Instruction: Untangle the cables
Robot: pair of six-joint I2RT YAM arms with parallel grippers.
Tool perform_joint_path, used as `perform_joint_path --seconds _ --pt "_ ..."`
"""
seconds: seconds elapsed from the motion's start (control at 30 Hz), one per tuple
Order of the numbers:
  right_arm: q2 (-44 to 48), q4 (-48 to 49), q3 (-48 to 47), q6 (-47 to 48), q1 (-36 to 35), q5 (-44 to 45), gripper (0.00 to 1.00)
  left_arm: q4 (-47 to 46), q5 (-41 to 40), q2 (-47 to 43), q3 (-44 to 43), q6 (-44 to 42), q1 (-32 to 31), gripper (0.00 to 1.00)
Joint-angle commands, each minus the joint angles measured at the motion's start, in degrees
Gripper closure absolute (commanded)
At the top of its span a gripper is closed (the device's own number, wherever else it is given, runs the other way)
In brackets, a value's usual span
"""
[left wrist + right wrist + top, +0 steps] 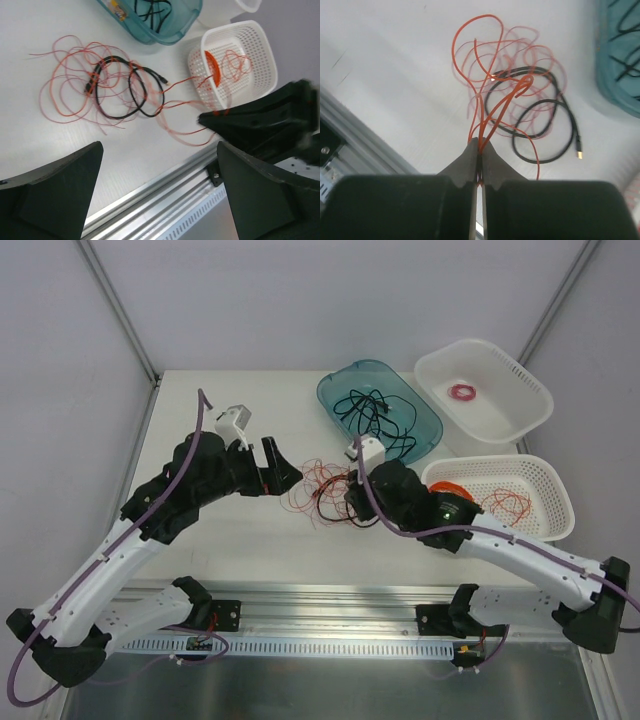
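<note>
The cables [312,485] lie as a loose tangle of thin red wires with a black cord [326,506] on the white table, mid-way between the arms. My right gripper [352,502] is shut on a few red wires [484,134] at the tangle's right edge; the black cord [540,125] loops on the table beyond it. My left gripper [287,476] is open and empty just left of the tangle. In the left wrist view the tangle [100,82] and cord [118,117] lie ahead of the wide-apart left gripper [159,147].
A teal tray [425,420] with black cables stands behind the tangle. A white tub [520,375] at the back right holds a pink ring coil [462,392]. A white basket [545,485] at the right holds an orange coil and red wire. An aluminium rail [330,600] runs along the near edge.
</note>
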State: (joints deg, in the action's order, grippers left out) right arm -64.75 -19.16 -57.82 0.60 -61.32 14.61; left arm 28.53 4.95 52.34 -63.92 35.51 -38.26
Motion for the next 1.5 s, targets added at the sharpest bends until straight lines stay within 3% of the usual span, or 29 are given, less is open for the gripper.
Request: perform_joint_path --seconds 0.0,0.2,0.5,0.6,0.67,0.83,1.13,1.23,1.33,1.37,1.47 --pt "6.3 -7.8 -5.0 0.5 4.6 4.9 0.99 4.8 -8.5 -0.9 -1.7 -6.4 0.3 0.01" --pt "11.4 -19.6 -7.8 -0.2 17.9 8.8 0.99 6.5 -18.0 -0.1 2.0 -12.7 2.4 0.01" --pt "15.2 -29.5 -8.1 -2.4 42.5 12.8 0.99 4.0 -15.4 3.2 10.1 -17.7 15.8 0.01" --pt "14.4 -28.4 -7.0 -3.1 50.4 12.9 0.99 -0.5 -14.9 4.1 14.2 -18.9 18.5 0.01" --pt "13.3 -26.6 -6.1 -3.1 55.8 12.8 0.99 -0.9 -11.2 5.7 14.4 -19.9 21.6 0.01" --pt "10.5 -20.7 -1.1 -5.2 67.8 8.7 0.99 -0.9 -11.7 6.4 14.8 -19.8 23.4 0.01" --pt "2.3 -5.1 9.2 -11.6 80.7 2.7 0.99 -0.8 -12.3 5.6 16.5 -20.1 24.0 0.01" --pt "-0.1 -4.3 9.8 -13.3 83.8 2.8 0.89 -0.8 -12.3 5.6 16.5 -20.2 24.0 0.01" --pt "-1.3 -6.7 9.2 -16.1 85.9 3.8 0.68 -0.8 -12.2 5.6 16.5 -20.2 24.0 0.01" --pt "-0.3 -7.3 8.9 -16.5 85.9 4.2 0.46 -0.9 -12.2 5.8 16.5 -20.2 24.1 0.01" --pt "2.6 -10.4 7.4 -17.7 85.8 5.9 0.15 -0.8 -12.2 5.8 16.5 -20.2 24.0 0.01"
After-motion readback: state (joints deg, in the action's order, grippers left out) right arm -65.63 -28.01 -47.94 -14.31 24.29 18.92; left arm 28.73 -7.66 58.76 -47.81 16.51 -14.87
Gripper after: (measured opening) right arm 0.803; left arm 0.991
